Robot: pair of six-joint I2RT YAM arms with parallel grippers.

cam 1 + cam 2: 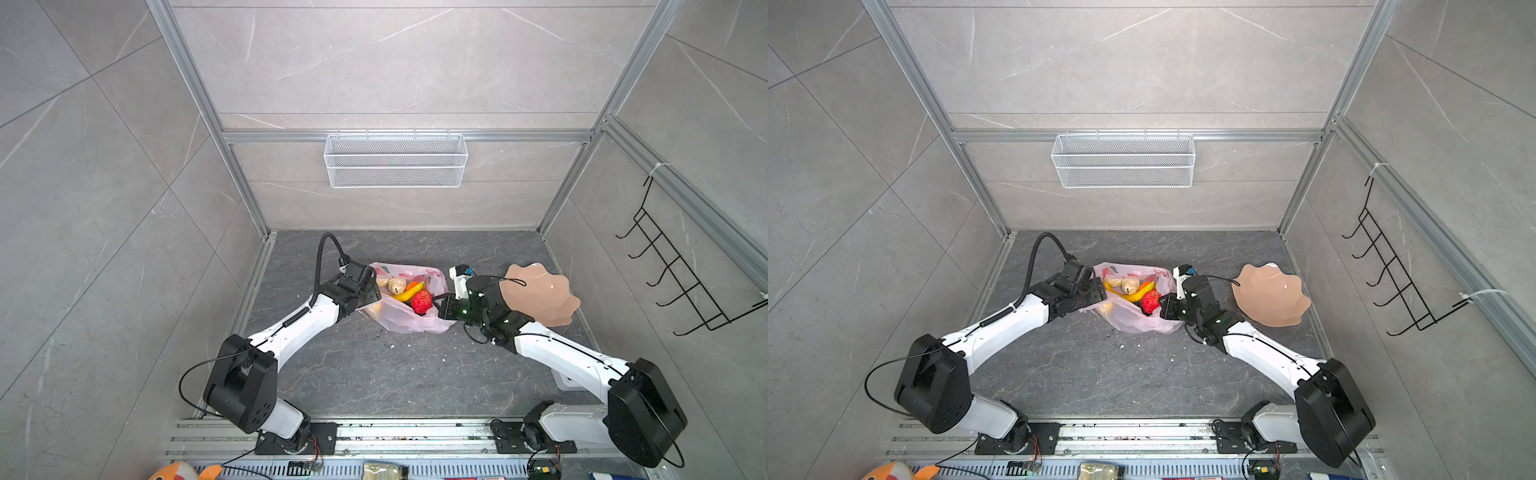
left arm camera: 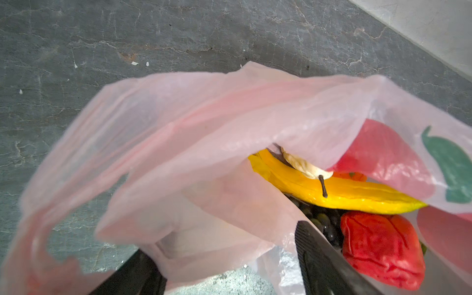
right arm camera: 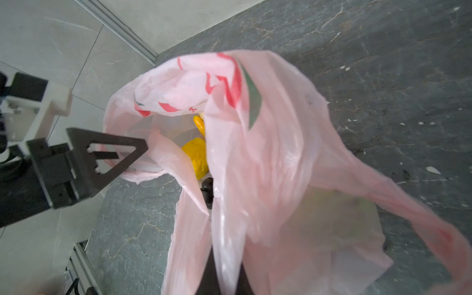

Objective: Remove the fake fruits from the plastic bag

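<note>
The plastic bag (image 1: 409,322) lies in the middle of the table (image 1: 374,374), mouth up, with the fruits inside: a banana (image 1: 409,292), a red berry (image 1: 422,301) and a beige one (image 1: 397,284). The right gripper (image 1: 436,302) is closed on the bag's right rim, seemingly to pin the thin film so the mouth gapes; its arm reaches in low from the near right, beside the plate (image 1: 540,295). The left gripper (image 1: 374,289) sits at the left rim, fingers (image 2: 319,255) wide with loose film between them, arm stretched from the near left.

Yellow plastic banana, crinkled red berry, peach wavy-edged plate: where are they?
Yellow plastic banana (image 1: 408,294): top view, its middle.
Crinkled red berry (image 1: 422,301): top view, its centre.
Peach wavy-edged plate (image 1: 545,296): top view, bare inside.
</note>
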